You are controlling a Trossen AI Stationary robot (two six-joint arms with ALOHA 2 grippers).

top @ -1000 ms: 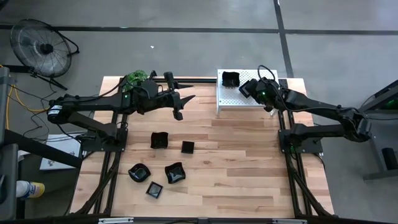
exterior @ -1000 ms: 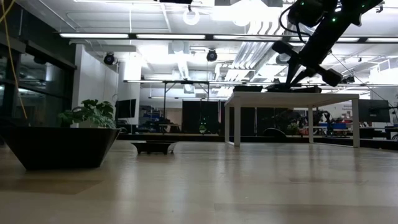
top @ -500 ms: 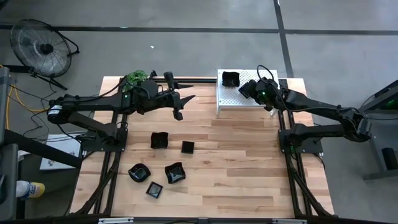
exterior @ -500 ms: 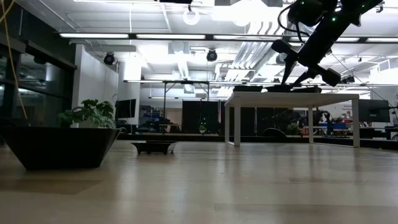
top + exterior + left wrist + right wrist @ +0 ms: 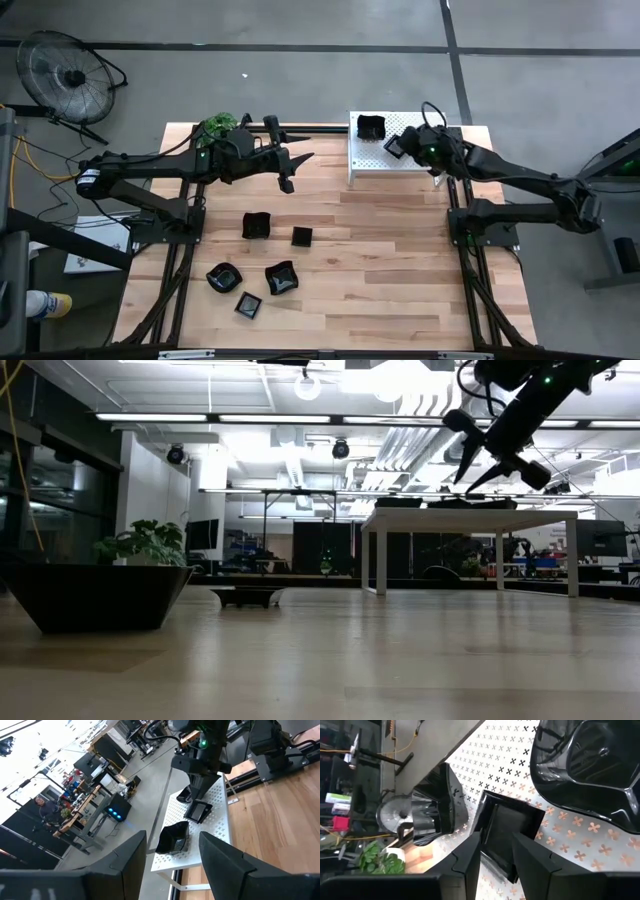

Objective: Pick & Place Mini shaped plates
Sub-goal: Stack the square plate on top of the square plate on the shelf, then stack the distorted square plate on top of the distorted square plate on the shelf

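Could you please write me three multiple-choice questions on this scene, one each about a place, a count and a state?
1. Where is the right hand?
A. Above the white rack
B. Over the floor fan
C. Low over the table's near edge

2. How many black plates lie on the bare wooden table?
A. Three
B. Five
C. Eight

3. What state is the right hand in?
A. Shut on a plate
B. Open, holding nothing
C. Shut and empty

Answers: 1 A, the high view shows it over the rack. 2 B, five dishes sit on the wood in the high view. 3 B, its fingers stand apart in the low view, and the square plate lies on the rack beyond them.
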